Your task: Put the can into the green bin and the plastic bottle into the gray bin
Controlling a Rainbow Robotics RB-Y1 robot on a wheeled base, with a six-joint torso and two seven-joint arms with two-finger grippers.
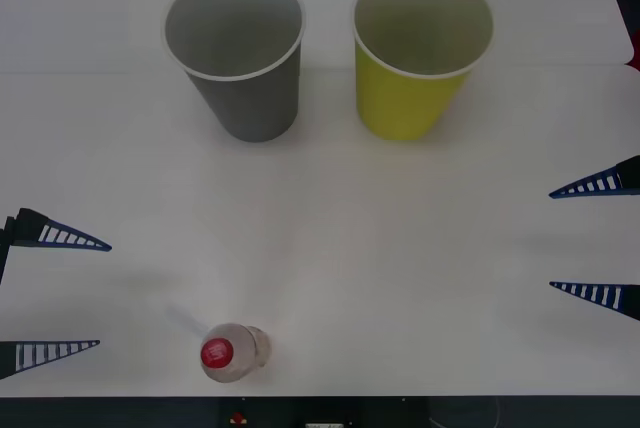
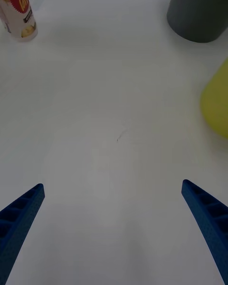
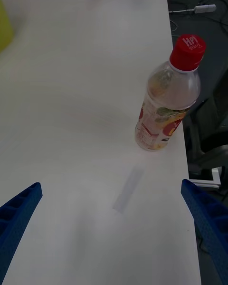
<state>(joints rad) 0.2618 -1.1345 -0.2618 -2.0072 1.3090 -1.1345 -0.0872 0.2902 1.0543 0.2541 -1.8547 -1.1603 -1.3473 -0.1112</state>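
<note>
While the plastic bottle [image 1: 232, 351] stands upright near the table's [image 1: 330, 248] near edge, left of the middle, the left gripper [image 1: 55, 293] hovers at the table's left edge with its fingers spread wide and nothing between them, so it is plainly the nearer arm. From that gripper the bottle lies inward toward the table's middle and a little toward the near edge; its long axis runs straight up, red cap on top, which suits a sideways reach with the fingers closing around the body below the cap. In the left wrist view the bottle [image 3: 166, 104] sits just beside the table's edge, so a clumsy nudge could tip it off. Bare table lies between the left gripper and the bottle. At the right edge the right gripper [image 1: 600, 238] waits, fingers likewise apart and empty, well apart from the bottle. Farther back, toward the far edge, the gray bin [image 1: 240, 58] stands upright left of centre, the bottle's likely destination, and the green bin [image 1: 415, 58] stands just beside it on the right, the two apart. No can is visible on the table.
</note>
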